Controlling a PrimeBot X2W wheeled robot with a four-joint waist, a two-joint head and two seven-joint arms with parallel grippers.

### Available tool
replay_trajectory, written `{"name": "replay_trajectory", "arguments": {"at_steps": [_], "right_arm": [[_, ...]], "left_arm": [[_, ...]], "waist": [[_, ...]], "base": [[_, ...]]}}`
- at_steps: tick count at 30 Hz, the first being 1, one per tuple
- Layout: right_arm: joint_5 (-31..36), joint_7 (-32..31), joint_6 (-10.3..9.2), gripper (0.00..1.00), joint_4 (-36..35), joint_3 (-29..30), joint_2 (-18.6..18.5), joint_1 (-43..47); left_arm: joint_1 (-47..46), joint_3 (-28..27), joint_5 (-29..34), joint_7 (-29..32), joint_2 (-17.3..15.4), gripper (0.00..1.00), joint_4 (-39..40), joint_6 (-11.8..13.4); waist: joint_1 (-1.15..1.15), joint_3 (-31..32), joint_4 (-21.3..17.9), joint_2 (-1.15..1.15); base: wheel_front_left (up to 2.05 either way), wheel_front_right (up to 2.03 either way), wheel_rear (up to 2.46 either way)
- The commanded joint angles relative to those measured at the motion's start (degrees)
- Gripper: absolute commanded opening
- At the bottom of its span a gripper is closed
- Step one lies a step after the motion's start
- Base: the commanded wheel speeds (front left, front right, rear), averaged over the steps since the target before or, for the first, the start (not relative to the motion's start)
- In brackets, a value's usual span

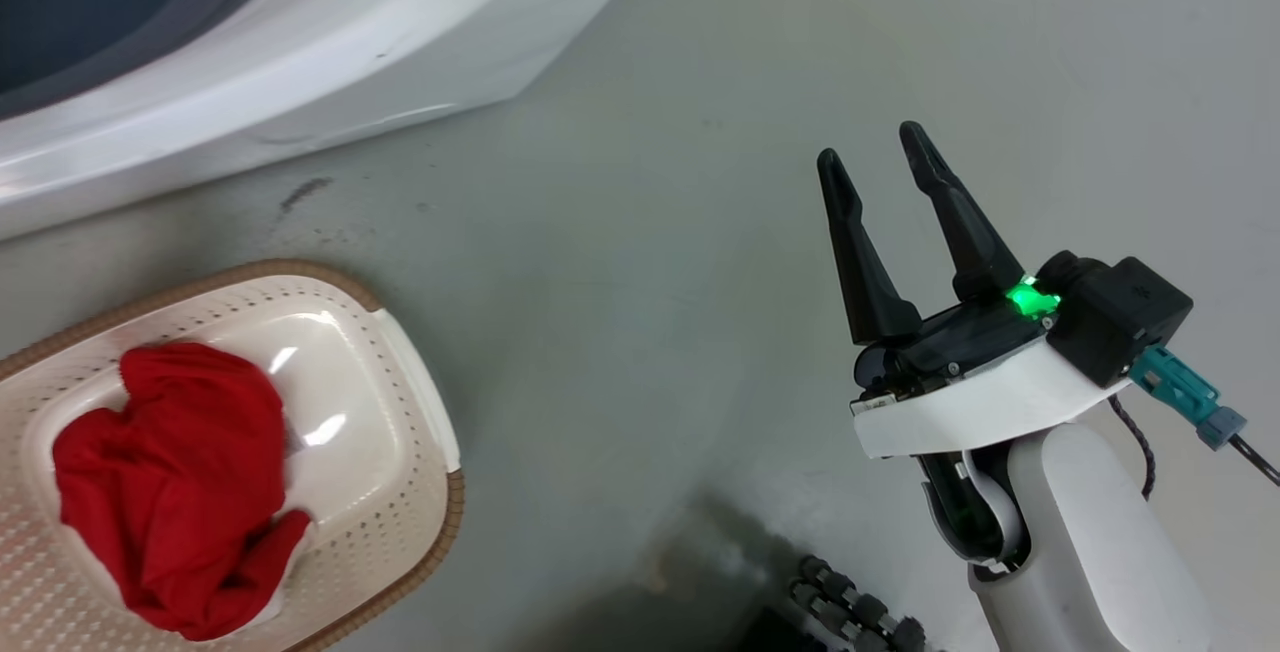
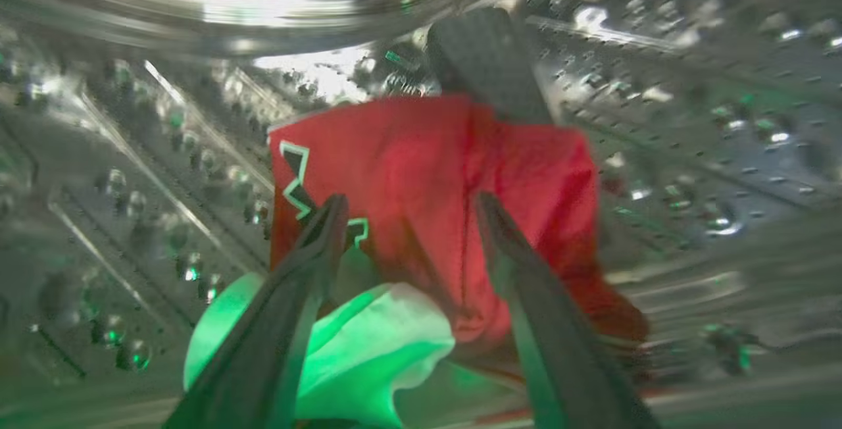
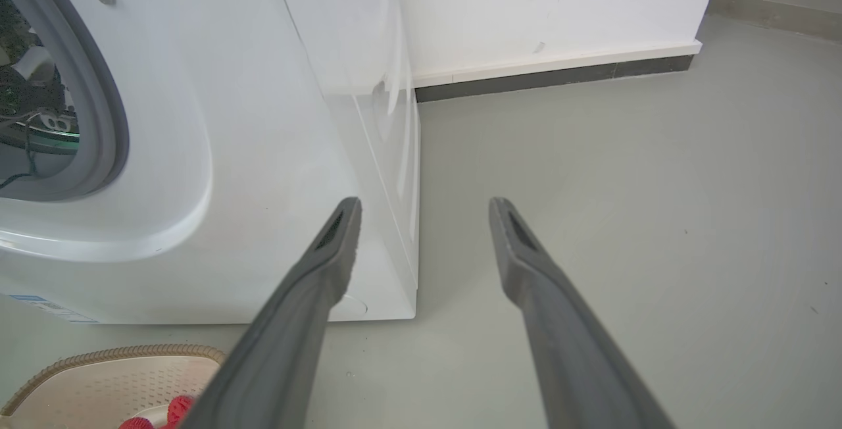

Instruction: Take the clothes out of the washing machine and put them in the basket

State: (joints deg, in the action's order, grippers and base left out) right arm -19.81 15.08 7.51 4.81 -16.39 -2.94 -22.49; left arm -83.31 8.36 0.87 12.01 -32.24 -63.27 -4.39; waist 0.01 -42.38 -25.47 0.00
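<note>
Inside the washing machine's steel drum [image 2: 131, 152] lies a red garment [image 2: 421, 159] with black-and-white lettering, and a small white cloth [image 2: 375, 343], lit green, sits in front of it. My left gripper [image 2: 411, 197] is open just over this red fabric, a finger on each side, holding nothing. Another red garment [image 1: 170, 482] lies bunched in the cream basket [image 1: 420, 382] on the floor beside the washing machine [image 1: 300, 52]. My right gripper [image 1: 871, 143] is open and empty above the bare floor, right of the basket. The right wrist view shows my right gripper [image 3: 426, 202] pointing past the washing machine's [image 3: 263, 152] front corner.
A dark ribbed paddle [image 2: 487, 60] stands out from the drum wall behind the red garment. Grey floor [image 1: 640, 282] stretches between basket and right arm. A white wall with a dark skirting strip [image 3: 552, 77] runs behind the washer. The basket's brown rim [image 3: 112, 353] shows at lower left.
</note>
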Motion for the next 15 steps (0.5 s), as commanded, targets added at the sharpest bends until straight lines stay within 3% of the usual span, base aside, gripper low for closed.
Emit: {"name": "replay_trajectory", "arguments": {"at_steps": [1, 2, 5, 15], "right_arm": [[-0.39, 0.12, -0.04, 1.0, -0.25, -0.19, 0.11, -0.93], [-1.01, 0.12, -0.04, 1.0, -0.43, -0.77, 0.11, -0.86], [-1.28, 0.12, -0.04, 1.0, -0.57, -1.25, 0.1, -0.69], [-2.66, 0.12, -0.04, 1.0, -0.44, -3.18, 0.1, 0.08]], "left_arm": [[-0.7, 0.14, 0.41, 0.64, -0.17, 1.0, -0.23, -0.08], [-2.73, 0.51, 0.52, 3.9, -1.47, 1.0, -0.63, -0.5], [-3.92, 0.75, 0.47, 7.13, -1.96, 1.0, -0.98, -0.65], [-8.66, 1.08, -0.35, 26.67, -3.69, 1.0, -1.54, -0.31]], "waist": [[-0.01, -1.45, -1.41, 0.0], [-0.01, -2.26, -2.14, 0.0], [-0.01, -2.8, -2.7, 0.0], [-0.01, -3.63, -4.38, 0.0]], "base": [[0.0, 0.0, 0.0], [0.0, 0.0, 0.0], [0.0, 0.0, 0.0], [0.0, 0.0, 0.0]]}}
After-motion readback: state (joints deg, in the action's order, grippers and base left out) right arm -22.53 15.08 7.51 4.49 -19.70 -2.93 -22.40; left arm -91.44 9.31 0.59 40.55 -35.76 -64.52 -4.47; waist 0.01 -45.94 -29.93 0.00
